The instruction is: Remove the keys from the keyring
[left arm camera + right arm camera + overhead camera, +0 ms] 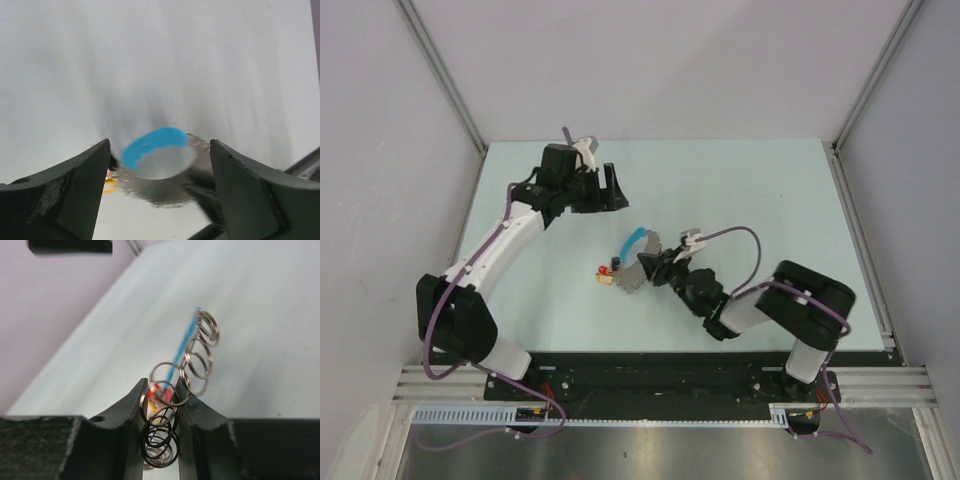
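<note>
My right gripper [642, 266] [162, 390] is shut on a bunch of thin metal wire rings, the keyring [165, 405], held just above the table. Several more silver rings [199, 352] chain upward from it beside the bright blue strap [184, 342] [636, 240]. A dull grey cluster of rings hangs at the fingers; single keys cannot be made out. My left gripper [614, 188] [159, 150] is open and empty, close to the bunch. It looks down on the blurred blue strap [152, 144].
Small red and yellow pieces [605, 274] [159, 392] hang from the held bunch. A yellow ring [109, 186] shows by the left finger. Grey walls and metal rails surround the table.
</note>
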Motion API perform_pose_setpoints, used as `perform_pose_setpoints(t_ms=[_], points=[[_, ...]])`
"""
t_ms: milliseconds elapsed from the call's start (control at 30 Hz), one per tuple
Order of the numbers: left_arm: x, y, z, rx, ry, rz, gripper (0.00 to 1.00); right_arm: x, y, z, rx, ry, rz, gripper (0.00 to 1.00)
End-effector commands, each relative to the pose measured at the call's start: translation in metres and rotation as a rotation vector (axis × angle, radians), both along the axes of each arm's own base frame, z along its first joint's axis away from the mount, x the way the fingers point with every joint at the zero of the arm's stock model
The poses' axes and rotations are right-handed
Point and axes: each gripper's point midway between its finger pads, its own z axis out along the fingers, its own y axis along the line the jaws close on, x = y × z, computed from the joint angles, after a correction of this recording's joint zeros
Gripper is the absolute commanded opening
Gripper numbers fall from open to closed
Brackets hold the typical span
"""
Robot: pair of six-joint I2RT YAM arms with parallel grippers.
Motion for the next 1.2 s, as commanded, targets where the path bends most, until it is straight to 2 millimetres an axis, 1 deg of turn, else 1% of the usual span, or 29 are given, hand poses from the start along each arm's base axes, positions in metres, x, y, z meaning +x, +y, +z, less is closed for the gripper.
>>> perform_pose_setpoints(t_ms=[0,33,67,100,133,167,200,233,267,300,333,367,400,433,467,500,567,633,733,800,867,933,1033,1133,1167], points=[[-0.004,0.025,0.034,0.097,-0.168,-0.082,0.84,-0.017,-0.016,0.105,0.315,-0.107,0.232,0.0],[-0.009,0.024,0.028,0.099,-0.168,-0.106,0.84,-0.012,-0.023,0.106,0.302,-0.09,0.239,0.0],[-0.01,0.019,0.033,0.078,-0.206,-0.136,0.83,-0.022,-0.023,0.113,0.271,-0.083,0.297,0.0],[-0.016,0.016,0.04,0.054,-0.239,-0.163,0.82,-0.025,-0.026,0.116,0.253,-0.082,0.314,0.0],[-0.027,0.007,0.036,0.007,-0.234,-0.231,0.83,-0.025,-0.032,0.121,0.24,-0.088,0.322,0.0],[-0.028,0.001,0.041,-0.02,-0.272,-0.261,0.83,-0.036,-0.037,0.13,0.228,-0.092,0.366,0.0],[-0.033,-0.002,0.044,-0.041,-0.284,-0.288,0.82,-0.04,-0.041,0.137,0.228,-0.102,0.385,0.0],[-0.047,-0.014,0.041,-0.101,-0.27,-0.374,0.82,-0.037,-0.05,0.142,0.225,-0.111,0.385,0.0],[-0.052,-0.02,0.045,-0.135,-0.298,-0.418,0.82,-0.049,-0.054,0.155,0.236,-0.121,0.435,0.0],[-0.058,-0.025,0.046,-0.168,-0.301,-0.461,0.82,-0.05,-0.06,0.16,0.243,-0.123,0.446,0.0],[-0.07,-0.034,0.046,-0.214,-0.299,-0.529,0.82,-0.051,-0.065,0.166,0.255,-0.123,0.456,0.0],[-0.078,-0.039,0.047,-0.246,-0.298,-0.577,0.81,-0.049,-0.073,0.169,0.268,-0.105,0.456,0.0],[-0.086,-0.044,0.049,-0.273,-0.299,-0.616,0.8,-0.051,-0.08,0.178,0.285,-0.12,0.454,0.0],[-0.093,-0.049,0.048,-0.297,-0.304,-0.654,0.8,-0.054,-0.083,0.182,0.292,-0.117,0.469,0.0],[-0.106,-0.054,0.05,-0.332,-0.3,-0.712,0.79,-0.049,-0.09,0.183,0.299,-0.113,0.452,0.0],[-0.112,-0.058,0.051,-0.348,-0.301,-0.745,0.79,-0.052,-0.094,0.191,0.324,-0.114,0.457,0.0],[-0.13,-0.066,0.054,-0.384,-0.31,-0.821,0.79,-0.054,-0.099,0.197,0.344,-0.114,0.464,0.0],[-0.142,-0.075,0.057,-0.414,-0.32,-0.872,0.81,-0.057,-0.102,0.205,0.376,-0.112,0.472,0.0],[-0.152,-0.085,0.057,-0.431,-0.324,-0.902,0.82,-0.062,-0.105,0.217,0.427,-0.123,0.492,0.0],[-0.154,-0.089,0.056,-0.438,-0.317,-0.911,0.82,-0.063,-0.107,0.222,0.454,-0.124,0.496,0.0],[-0.156,-0.094,0.058,-0.457,-0.323,-0.923,0.8,-0.065,-0.108,0.23,0.487,-0.132,0.511,0.0],[-0.157,-0.097,0.057,-0.462,-0.318,-0.928,0.78,-0.067,-0.11,0.237,0.517,-0.143,0.52,0.0],[-0.161,-0.099,0.056,-0.478,-0.303,-0.938,0.73,-0.066,-0.112,0.24,0.533,-0.147,0.52,0.0],[-0.169,-0.101,0.06,-0.505,-0.293,-0.947,0.6,-0.06,-0.112,0.234,0.536,-0.12,0.51,0.0],[-0.171,-0.101,0.061,-0.511,-0.284,-0.948,0.47,-0.058,-0.111,0.231,0.532,-0.111,0.508,0.0]])
